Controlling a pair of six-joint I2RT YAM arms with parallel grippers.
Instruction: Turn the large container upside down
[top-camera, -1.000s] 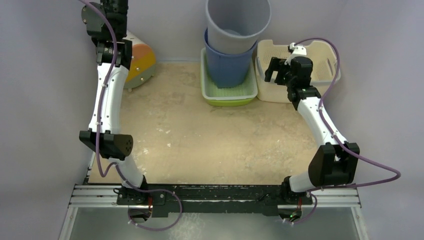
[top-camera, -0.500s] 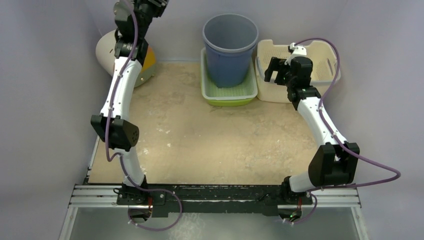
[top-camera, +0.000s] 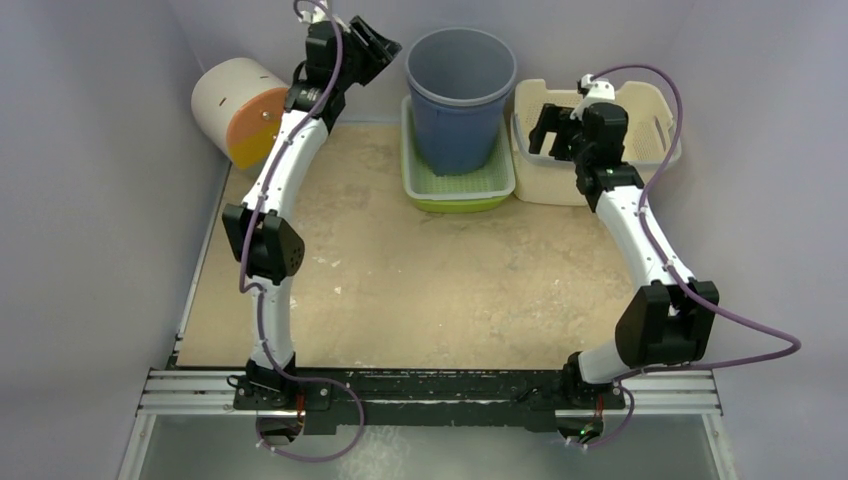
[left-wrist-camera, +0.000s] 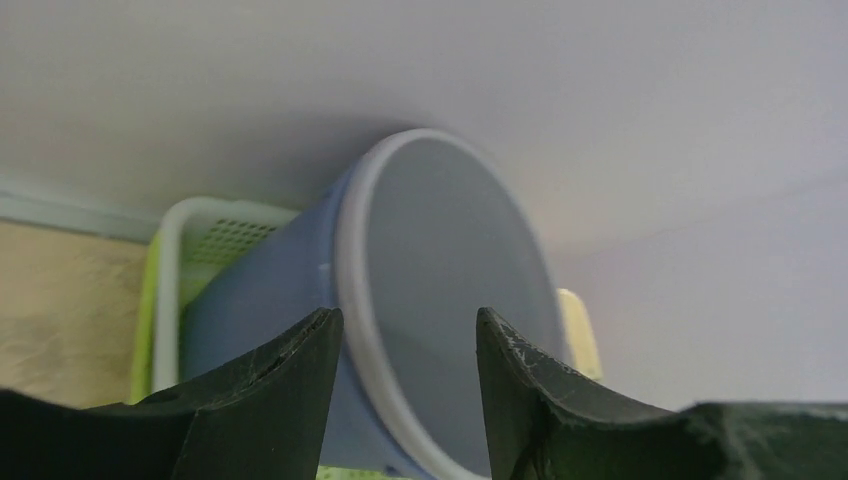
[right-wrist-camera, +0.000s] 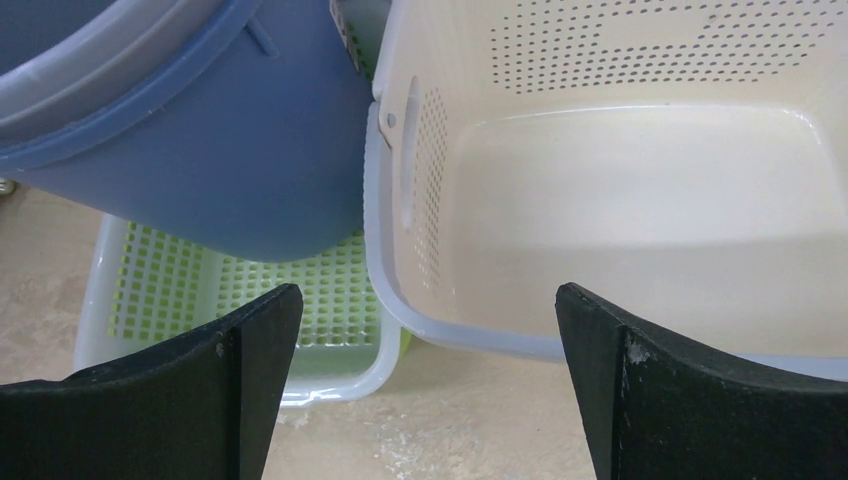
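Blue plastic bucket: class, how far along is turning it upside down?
Done: nothing; the blue plastic bucket stands mouth-up in the green perforated tray. In hand: nothing; the left gripper hangs open beside its rim, the right gripper open at the cream perforated basket. Left: grip and invert it.

**A:** Surface of the large container (top-camera: 460, 110)?
**B:** Smooth moulded plastic, blue, with a faint sheen; its grey lining (left-wrist-camera: 440, 300) looks matt.
**A:** The green tray (top-camera: 462, 204) and the cream basket (right-wrist-camera: 600, 60)?
**B:** Both perforated plastic. The basket's floor is glossy and catches the light.
**A:** The table (top-camera: 420, 290)?
**B:** Sandy, mottled, rough-looking, with pale flecks.
**A:** The right gripper (right-wrist-camera: 428, 295)?
**B:** Fingers (right-wrist-camera: 240, 390) of black matt plastic, slightly grainy, scuffed pale at the edges.
**A:** The front rail (top-camera: 190, 390)?
**B:** Dull silver metal.
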